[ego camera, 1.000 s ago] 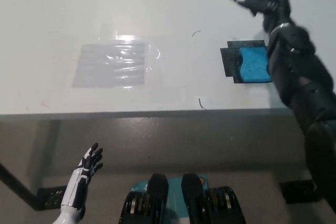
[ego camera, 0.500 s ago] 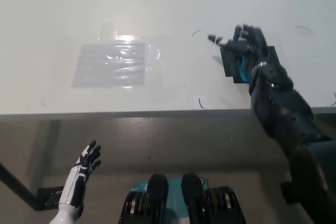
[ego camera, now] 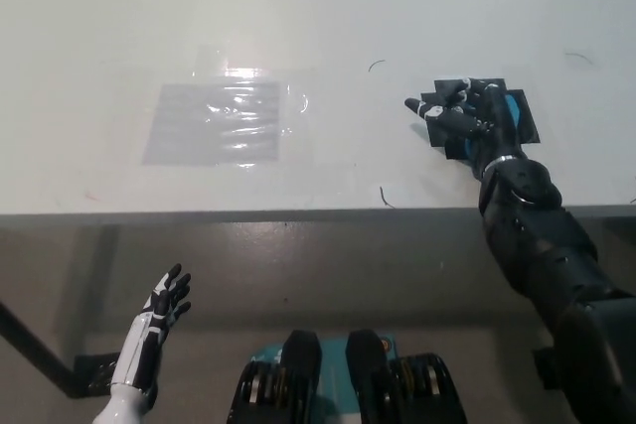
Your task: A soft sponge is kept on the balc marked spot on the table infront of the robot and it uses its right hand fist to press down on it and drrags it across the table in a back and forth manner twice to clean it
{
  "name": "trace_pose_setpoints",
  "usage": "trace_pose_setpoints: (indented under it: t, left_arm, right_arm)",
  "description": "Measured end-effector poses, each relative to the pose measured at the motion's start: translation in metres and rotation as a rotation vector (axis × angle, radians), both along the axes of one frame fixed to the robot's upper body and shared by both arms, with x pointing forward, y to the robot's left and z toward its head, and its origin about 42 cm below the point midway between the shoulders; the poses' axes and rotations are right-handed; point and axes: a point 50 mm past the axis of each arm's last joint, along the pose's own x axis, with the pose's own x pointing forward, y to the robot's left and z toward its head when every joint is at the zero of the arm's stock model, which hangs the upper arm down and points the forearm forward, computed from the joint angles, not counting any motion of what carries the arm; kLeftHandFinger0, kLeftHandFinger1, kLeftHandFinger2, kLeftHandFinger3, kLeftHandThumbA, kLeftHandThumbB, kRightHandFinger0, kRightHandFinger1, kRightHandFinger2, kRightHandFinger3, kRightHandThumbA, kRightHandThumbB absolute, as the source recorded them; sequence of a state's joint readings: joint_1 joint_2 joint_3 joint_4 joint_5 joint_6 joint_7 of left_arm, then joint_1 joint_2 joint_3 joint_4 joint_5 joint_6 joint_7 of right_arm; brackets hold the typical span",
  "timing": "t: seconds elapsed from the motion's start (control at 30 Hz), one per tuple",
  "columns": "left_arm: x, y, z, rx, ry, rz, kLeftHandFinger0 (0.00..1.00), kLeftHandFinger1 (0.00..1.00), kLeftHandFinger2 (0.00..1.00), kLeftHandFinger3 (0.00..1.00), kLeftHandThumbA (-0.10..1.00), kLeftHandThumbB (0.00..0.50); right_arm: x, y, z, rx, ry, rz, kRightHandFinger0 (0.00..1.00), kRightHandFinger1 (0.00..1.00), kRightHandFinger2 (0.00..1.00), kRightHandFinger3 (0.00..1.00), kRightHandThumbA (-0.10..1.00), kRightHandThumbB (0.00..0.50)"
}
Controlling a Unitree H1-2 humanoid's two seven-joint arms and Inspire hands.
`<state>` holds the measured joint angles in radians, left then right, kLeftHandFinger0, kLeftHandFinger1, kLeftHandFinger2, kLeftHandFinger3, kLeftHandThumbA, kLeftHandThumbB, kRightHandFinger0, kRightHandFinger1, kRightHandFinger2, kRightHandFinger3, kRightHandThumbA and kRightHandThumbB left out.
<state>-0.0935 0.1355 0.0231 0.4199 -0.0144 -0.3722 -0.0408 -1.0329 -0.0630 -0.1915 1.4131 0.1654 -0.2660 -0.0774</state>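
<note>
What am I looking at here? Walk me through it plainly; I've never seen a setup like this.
This is one picture, taken from a camera on a humanoid robot's head, looking steeply down at a white table. The robot has two arms with fingered hands. Its black right hand reaches in from the right and sits over a blue sponge, covering most of it. The sponge lies on a black marked spot. Whether the hand presses on the sponge, I cannot tell. Its white left hand rests low at the lower left, below the table's edge, fingers apart, holding nothing. A clear shiny taped patch lies on the table's left part.
</note>
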Motion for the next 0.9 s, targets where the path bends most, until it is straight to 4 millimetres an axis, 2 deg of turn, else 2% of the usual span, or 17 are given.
trace_pose_setpoints:
  t: [0.13,0.2,0.3,0.37,0.4,0.5,0.63,0.77,0.8,0.9]
  left_arm:
    - [0.0,0.0,0.0,-0.004,-0.002,-0.005,1.0,1.0,1.0,1.0,1.0,0.485]
    - [0.0,0.0,0.0,-0.004,-0.002,-0.006,1.0,1.0,1.0,1.0,1.0,0.491]
    - [0.0,0.0,0.0,-0.004,-0.002,-0.007,1.0,1.0,1.0,1.0,1.0,0.483]
    - [0.0,0.0,0.0,-0.004,-0.002,-0.008,1.0,1.0,1.0,1.0,1.0,0.466]
    - [0.0,0.0,0.0,-0.005,-0.002,-0.008,1.0,1.0,1.0,1.0,1.0,0.464]
    - [0.0,0.0,-0.001,-0.009,-0.003,-0.008,1.0,1.0,1.0,1.0,1.0,0.466]
    - [0.0,0.0,-0.001,-0.011,-0.005,-0.013,1.0,1.0,1.0,1.0,1.0,0.475]
    - [0.001,0.0,0.0,-0.011,-0.008,-0.015,1.0,1.0,1.0,1.0,1.0,0.482]
    - [0.002,0.0,0.001,-0.011,-0.009,-0.016,1.0,1.0,1.0,1.0,1.0,0.475]
    - [0.002,0.0,0.001,-0.011,-0.009,-0.015,1.0,1.0,1.0,1.0,1.0,0.477]
  right_arm:
    - [-0.001,-0.001,-0.001,0.02,0.0,-0.005,0.0,0.0,0.17,0.17,1.0,0.196]
    - [-0.001,-0.001,-0.001,0.028,0.0,-0.006,0.0,0.0,0.17,0.2,1.0,0.166]
    - [0.0,-0.001,-0.001,0.05,-0.001,-0.007,0.0,0.0,0.1,0.2,1.0,0.161]
    - [0.0,0.001,-0.001,0.074,-0.002,-0.006,0.0,0.0,0.01,0.11,1.0,0.151]
    - [-0.001,0.002,-0.001,0.081,-0.002,-0.004,0.0,0.0,0.0,0.02,1.0,0.153]
    - [-0.001,0.012,-0.001,0.123,-0.005,0.013,0.0,0.0,0.0,0.0,1.0,0.155]
    - [-0.004,0.032,-0.002,0.177,-0.006,0.046,0.0,0.0,0.0,0.0,1.0,0.175]
    - [-0.009,0.056,-0.003,0.202,-0.005,0.095,0.0,0.0,0.0,0.0,1.0,0.168]
    - [-0.012,0.072,-0.004,0.215,-0.003,0.125,0.0,0.0,0.0,0.0,1.0,0.171]
    - [-0.019,0.099,-0.006,0.225,0.001,0.189,0.0,0.0,0.0,0.0,1.0,0.162]
